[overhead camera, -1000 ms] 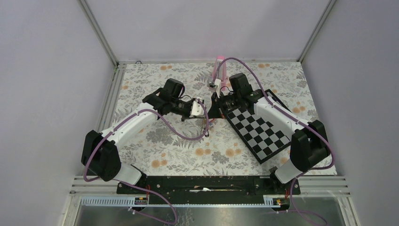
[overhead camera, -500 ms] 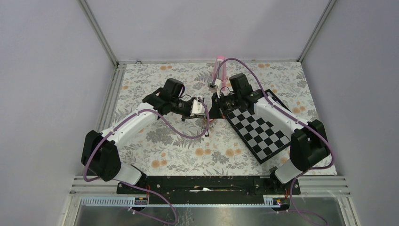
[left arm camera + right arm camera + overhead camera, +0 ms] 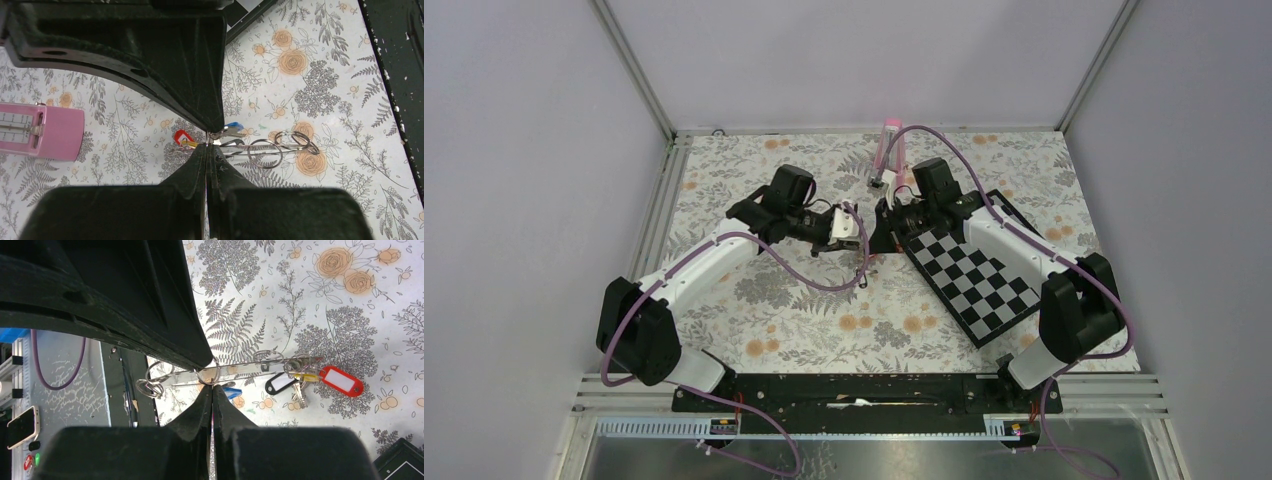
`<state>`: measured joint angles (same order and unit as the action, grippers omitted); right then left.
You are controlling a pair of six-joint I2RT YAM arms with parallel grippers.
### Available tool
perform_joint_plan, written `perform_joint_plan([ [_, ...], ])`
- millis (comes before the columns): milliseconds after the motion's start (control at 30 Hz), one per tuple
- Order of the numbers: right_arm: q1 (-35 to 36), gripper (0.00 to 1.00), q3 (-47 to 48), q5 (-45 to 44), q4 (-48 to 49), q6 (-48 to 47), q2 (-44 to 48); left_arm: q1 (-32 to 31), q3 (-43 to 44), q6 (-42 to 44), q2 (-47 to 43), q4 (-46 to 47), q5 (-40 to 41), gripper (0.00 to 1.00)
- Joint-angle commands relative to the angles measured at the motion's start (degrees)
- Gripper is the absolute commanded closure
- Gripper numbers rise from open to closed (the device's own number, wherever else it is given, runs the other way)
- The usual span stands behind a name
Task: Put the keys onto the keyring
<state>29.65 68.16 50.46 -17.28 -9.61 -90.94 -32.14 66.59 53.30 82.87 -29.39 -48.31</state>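
My left gripper [image 3: 854, 232] and right gripper [image 3: 876, 226] meet tip to tip above the floral cloth. In the right wrist view the right gripper [image 3: 212, 384] is shut on a silver ring [image 3: 207, 375] of the keyring, with more rings [image 3: 150, 386] on its thin strap. The blue key [image 3: 231, 392] lies just by the tips. The yellow key [image 3: 305, 376], a red tag [image 3: 343, 381] and a black tag [image 3: 279, 383] hang at the far end. The left gripper [image 3: 208, 143] is shut at the blue key [image 3: 232, 127], beside silver rings [image 3: 265, 153] and the red tag [image 3: 183, 136].
A pink metronome block [image 3: 890, 140] stands at the back of the table and also shows in the left wrist view [image 3: 42, 131]. A chequered board [image 3: 974, 272] lies under the right arm. The metal frame rail [image 3: 874, 385] runs along the near edge.
Both grippers stay shut and together. The hanging bunch of keys and tags has risen slightly between them.
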Motion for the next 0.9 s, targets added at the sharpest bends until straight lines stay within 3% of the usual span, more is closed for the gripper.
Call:
perform_joint_plan([
  [0, -0.57, 0.94, -0.64, 0.32, 2.49, -0.67, 0.61, 0.38, -0.44, -2.66, -2.97, 4.59, -6.19, 1.00],
  [300, -1.00, 0.74, -3.16, 2.07, 3.62, -3.69, 6.00, 2.46, -2.18, -9.63, -3.00, 9.91, -12.35, 1.00],
  [533, -1.24, 0.62, -6.67, 1.44, 2.94, -10.00, 14.91, 3.03, -3.90, -19.74, -2.39, 18.13, -17.03, 1.00],
  [733, -1.29, 0.58, -5.69, -0.39, -2.98, -17.18, 19.48, 3.15, -6.29, -36.81, -1.13, 33.54, -20.96, 1.00],
  [867, -1.26, 0.57, -5.96, -0.89, -3.38, -18.56, 20.47, 3.14, -10.25, -55.44, -0.12, 50.87, -22.46, 1.00],
])
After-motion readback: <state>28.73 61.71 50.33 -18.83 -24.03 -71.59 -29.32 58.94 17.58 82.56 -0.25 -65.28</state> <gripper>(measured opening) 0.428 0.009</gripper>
